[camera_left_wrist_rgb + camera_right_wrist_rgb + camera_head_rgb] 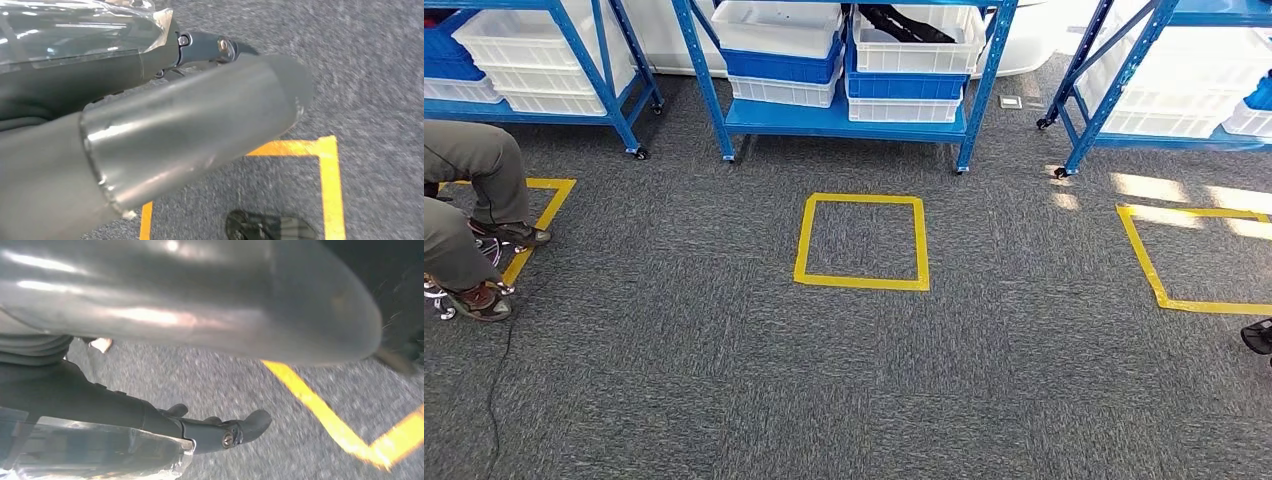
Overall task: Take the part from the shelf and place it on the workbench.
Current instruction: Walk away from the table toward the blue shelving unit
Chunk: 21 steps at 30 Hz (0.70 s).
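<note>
A black part [904, 22] lies in a white bin [916, 45] on the middle blue shelf [839, 118], straight ahead across the carpet. My left hand [200, 115] hangs over the floor, its thick grey thumb in front and its dark fingers [215, 47] stretched out straight, holding nothing. My right hand [200, 315] hangs the same way, with its dark fingers [225, 432] extended and apart from the thumb, empty. Both hands are far from the shelf.
A yellow tape square [862, 241] marks the carpet before the middle shelf, another [1194, 255] to the right. Blue shelves with stacked bins stand at left [544, 60] and right [1184, 90]. A seated person's legs [469, 215] are at the left edge.
</note>
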{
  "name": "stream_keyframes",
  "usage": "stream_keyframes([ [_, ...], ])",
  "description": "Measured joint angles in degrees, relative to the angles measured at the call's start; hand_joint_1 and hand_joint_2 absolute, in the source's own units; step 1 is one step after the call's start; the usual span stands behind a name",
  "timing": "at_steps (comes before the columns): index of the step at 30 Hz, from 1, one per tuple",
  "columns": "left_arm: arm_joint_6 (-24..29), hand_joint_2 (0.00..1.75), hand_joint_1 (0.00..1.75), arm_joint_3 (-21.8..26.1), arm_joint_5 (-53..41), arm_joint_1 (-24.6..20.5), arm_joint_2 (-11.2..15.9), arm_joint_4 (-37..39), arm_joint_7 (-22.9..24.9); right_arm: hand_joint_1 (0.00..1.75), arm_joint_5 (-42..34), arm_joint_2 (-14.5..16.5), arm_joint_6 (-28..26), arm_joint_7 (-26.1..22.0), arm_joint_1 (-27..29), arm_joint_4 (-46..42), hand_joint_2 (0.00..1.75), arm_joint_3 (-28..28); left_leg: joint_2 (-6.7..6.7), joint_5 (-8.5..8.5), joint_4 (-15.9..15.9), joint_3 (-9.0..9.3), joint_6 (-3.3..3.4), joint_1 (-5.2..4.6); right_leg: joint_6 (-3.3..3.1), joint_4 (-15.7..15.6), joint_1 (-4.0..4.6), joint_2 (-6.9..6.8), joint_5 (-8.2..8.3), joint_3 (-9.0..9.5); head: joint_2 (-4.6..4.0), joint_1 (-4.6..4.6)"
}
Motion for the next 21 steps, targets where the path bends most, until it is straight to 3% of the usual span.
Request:
stream_keyframes([
  [2, -0.01, 0.00, 0.00, 0.00, 0.01, 0.08, -0.17, 0.00, 0.01, 0.00, -0.01, -0.28, 0.00, 0.00, 0.14, 0.00, 0.00, -0.01, -0.30, -1.04, 0.03, 1.04, -0.63, 0.29, 0.52, 3.16, -0.48, 0.01, -1.99, -3.77, 0.00, 0.00],
  [3, 0.00, 0.00, 0.00, 0.01, 0.01, 0.21, -0.21, 0.00, 0.02, 0.00, -0.01, -0.40, 0.00, 0.00, 0.25, 0.00, 0.00, -0.01, -0.44, -1.62, 0.06, 1.77, -1.01, 0.50, 1.32, 2.00, -0.79, 0.00, -1.47, -4.34, 0.00, 0.01],
  [4, 0.01, 0.00, 0.00, 0.01, 0.02, 0.34, -0.22, 0.00, 0.03, 0.00, -0.02, -0.48, 0.00, 0.00, 0.37, 0.00, 0.00, -0.01, -0.56, -2.22, 0.11, 2.56, -1.43, 0.73, 2.41, -0.83, -1.18, 0.00, 0.31, -4.13, 0.00, 0.02],
  [5, 0.02, 0.00, 0.00, 0.02, 0.02, 0.45, -0.21, 0.01, 0.04, 0.00, -0.02, -0.51, 0.01, 0.00, 0.52, 0.01, 0.00, -0.02, -0.64, -2.88, 0.18, 3.13, -1.91, 0.88, 3.62, -4.59, -1.59, 0.00, 3.11, -3.55, 0.00, 0.07],
  [6, 0.02, 0.00, 0.00, 0.03, 0.02, 0.50, -0.20, 0.01, 0.04, 0.00, -0.01, -0.48, 0.03, 0.00, 0.63, 0.04, 0.00, -0.01, -0.73, -3.63, 0.44, 3.78, -2.36, 0.95, 4.19, -7.87, -1.85, -0.17, 5.49, -3.03, 0.00, 0.17],
  [7, 0.03, 0.00, 0.00, 0.03, 0.02, 0.47, -0.21, 0.02, 0.04, 0.00, -0.01, -0.45, 0.07, 0.00, 0.66, 0.08, 0.00, -0.01, -0.78, -4.36, 0.62, 4.07, -2.82, 0.89, 4.06, -10.10, -1.89, -0.36, 7.35, -2.53, 0.00, 0.23],
  [8, 0.05, 0.00, 0.00, 0.04, 0.03, 0.45, -0.22, 0.02, 0.05, 0.00, 0.00, -0.42, 0.10, 0.01, 0.67, 0.10, 0.00, 0.00, -0.78, -4.99, 0.89, 4.30, -3.23, 0.78, 3.36, -11.20, -1.90, -0.53, 8.39, -2.25, 0.00, 0.21],
  [10, 0.09, 0.00, 0.00, 0.05, 0.03, 0.37, -0.23, 0.02, 0.07, 0.00, 0.00, -0.41, 0.15, 0.02, 0.58, 0.11, 0.00, 0.02, -0.68, -5.73, 1.38, 4.74, -3.79, 0.84, 1.28, -11.27, -1.80, -0.67, 8.44, -1.42, 0.00, -0.02],
  [12, 0.13, 0.00, 0.00, 0.10, 0.03, 0.32, -0.21, 0.01, 0.09, 0.00, 0.01, -0.39, 0.15, 0.02, 0.50, 0.10, 0.00, 0.03, -0.22, -6.05, 3.86, 3.98, -4.28, 1.21, 0.16, -11.39, -1.91, -0.62, 8.16, -0.45, 0.00, -0.17],
  [14, 0.15, 0.00, 0.00, 0.20, 0.03, 0.27, -0.22, 0.00, 0.09, 0.00, 0.02, -0.37, 0.14, 0.02, 0.29, 0.09, 0.00, 0.05, 0.37, -7.55, 10.24, 0.10, -5.01, 1.53, -0.63, -11.52, -1.89, -0.60, 7.54, 0.33, 0.00, -0.19],
  [16, 0.16, 0.00, 0.00, 0.31, 0.03, 0.35, -0.24, 0.01, 0.09, 0.00, 0.02, -0.37, 0.14, 0.02, 0.19, 0.09, 0.00, 0.06, 0.60, -10.34, 16.73, -4.94, -5.60, 1.76, -0.95, -11.52, -1.84, -0.54, 6.64, 1.17, 0.00, -0.21],
  [17, 0.17, 0.00, 0.00, 0.36, 0.04, 0.41, -0.23, 0.02, 0.11, 0.00, 0.02, -0.37, 0.14, 0.02, 0.24, 0.09, 0.00, 0.07, 0.63, -11.14, 17.96, -6.64, -5.71, 1.84, -0.95, -11.52, -1.83, -0.48, 6.09, 1.80, 0.00, -0.22],
  [18, 0.18, 0.00, 0.00, 0.40, 0.05, 0.47, -0.21, 0.02, 0.14, 0.00, 0.02, -0.37, 0.14, 0.02, 0.30, 0.09, 0.00, 0.07, 0.64, -10.85, 17.34, -7.42, -5.67, 1.88, -0.92, -11.53, -1.82, -0.42, 5.52, 2.57, 0.00, -0.22],
  [19, 0.19, 0.00, 0.00, 0.46, 0.07, 0.49, -0.19, 0.02, 0.17, 0.00, 0.02, -0.33, 0.14, 0.02, 0.34, 0.09, 0.00, 0.07, 0.68, -9.17, 14.87, -7.31, -5.46, 1.87, -0.84, -11.55, -1.82, -0.38, 4.89, 3.43, 0.00, -0.21],
  [21, 0.21, 0.00, 0.00, 0.60, 0.11, 0.55, -0.12, 0.02, 0.27, 0.00, 0.03, -0.16, 0.15, 0.02, 0.29, 0.10, 0.00, 0.09, 0.87, -3.49, 8.19, -5.93, -4.65, 1.63, -0.55, -11.63, -1.75, -0.32, 3.65, 4.83, 0.00, -0.18],
])
